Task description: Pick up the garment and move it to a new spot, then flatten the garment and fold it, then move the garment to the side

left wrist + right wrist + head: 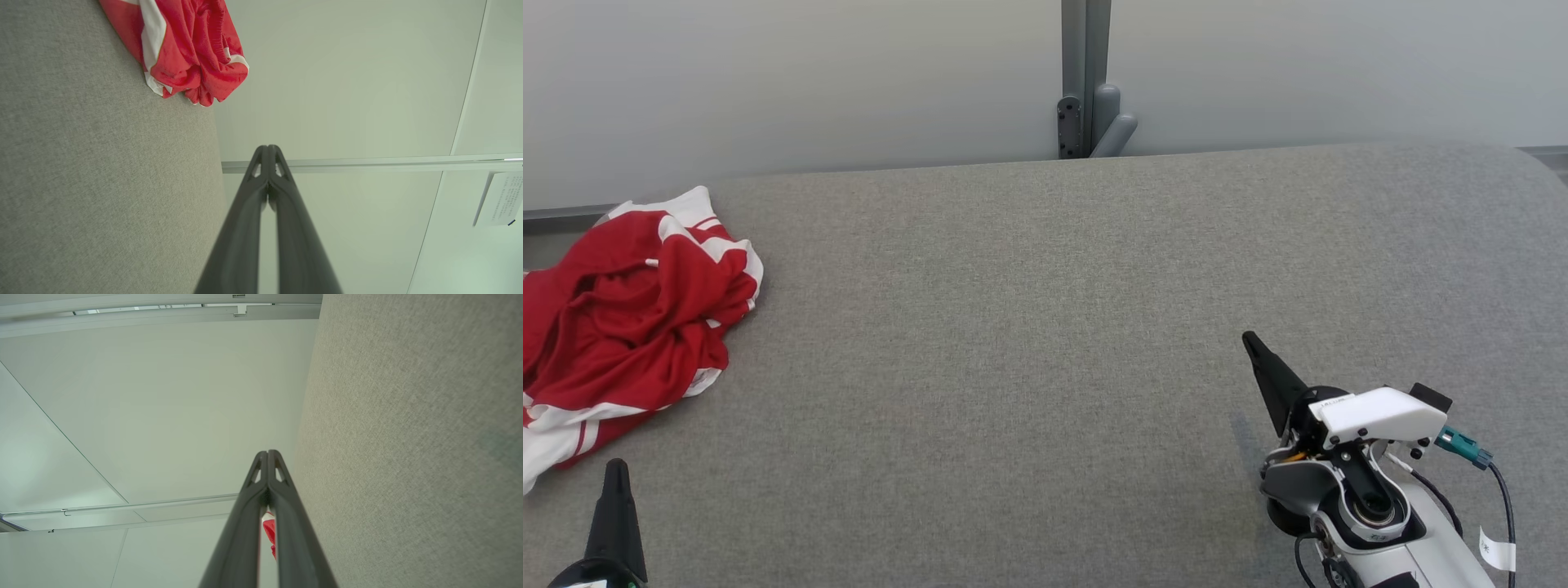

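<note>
While the head view's left edge cuts off the red garment (629,310), it lies near the left gripper (616,467), well apart from the right gripper (1249,338); both are clenched on nothing.

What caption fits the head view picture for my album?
A crumpled red-and-white garment lies on the gray table, far left; the left gripper and right gripper are shut, empty.

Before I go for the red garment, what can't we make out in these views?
- Red garment: cut off by the head view's left edge; crumpled, so its type and openings are hidden.
- Same garment, right wrist view: just a red sliver behind the right pincer.
- Left pincer: head view's bottom edge cuts off its base.
- Wall notice: left wrist view, print too small to read.
</note>
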Motion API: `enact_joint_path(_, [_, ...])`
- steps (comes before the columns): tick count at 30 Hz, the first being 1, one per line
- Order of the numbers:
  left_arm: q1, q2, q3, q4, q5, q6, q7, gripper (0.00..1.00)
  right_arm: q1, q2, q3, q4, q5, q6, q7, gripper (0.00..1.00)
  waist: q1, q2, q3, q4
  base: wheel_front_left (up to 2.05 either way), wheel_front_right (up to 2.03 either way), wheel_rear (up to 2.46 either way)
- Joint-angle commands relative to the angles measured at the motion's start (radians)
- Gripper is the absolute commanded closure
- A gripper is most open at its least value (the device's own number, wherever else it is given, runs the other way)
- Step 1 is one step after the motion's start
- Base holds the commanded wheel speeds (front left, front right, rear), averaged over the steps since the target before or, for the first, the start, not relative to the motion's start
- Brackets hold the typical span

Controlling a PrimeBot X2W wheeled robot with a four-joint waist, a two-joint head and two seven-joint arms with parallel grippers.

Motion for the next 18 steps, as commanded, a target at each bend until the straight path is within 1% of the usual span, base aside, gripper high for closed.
enact_joint_path(1, [-0.011,0.005,0.001,-0.003,-0.003,-0.007,0.002,1.00,-0.010,-0.004,0.001,0.001,0.006,0.000,0.000,1.00,0.0000,0.0000,0.000,0.000,0.00,0.00,0.00])
enact_joint_path(18, [-0.011,0.005,0.001,-0.003,-0.003,-0.007,0.002,1.00,-0.010,-0.004,0.001,0.001,0.006,0.000,0.000,1.00,0.0000,0.0000,0.000,0.000,0.00,0.00,0.00])
